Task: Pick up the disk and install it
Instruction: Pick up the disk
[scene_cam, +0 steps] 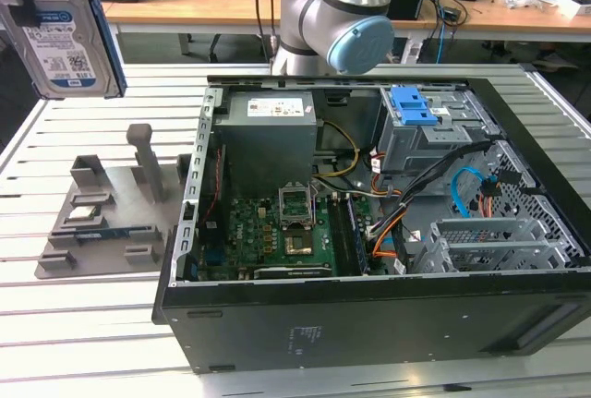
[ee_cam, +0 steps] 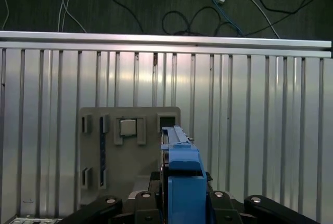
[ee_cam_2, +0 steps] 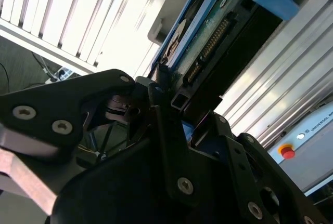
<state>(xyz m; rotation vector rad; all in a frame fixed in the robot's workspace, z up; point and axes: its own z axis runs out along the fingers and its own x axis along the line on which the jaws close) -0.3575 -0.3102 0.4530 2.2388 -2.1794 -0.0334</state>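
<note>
The gripper [ee_cam: 182, 199] is clenched on the disk [scene_cam: 65, 33], holding it on edge in the air at the exterior view's left, label facing the camera; it hangs well apart from the open computer case [scene_cam: 369, 324]. In the first wrist view the disk's blue carrier rail [ee_cam: 179, 174] stands between the black fingers [ee_cam: 148, 199]; beneath it the grey fixture tray [ee_cam: 130, 151] lies on the slatted aluminium table [ee_cam: 260, 130]. Inside the case, a blue bracket [scene_cam: 413, 105] sits atop the grey drive bay [scene_cam: 420, 144], beside the power-supply box [scene_cam: 268, 130].
</note>
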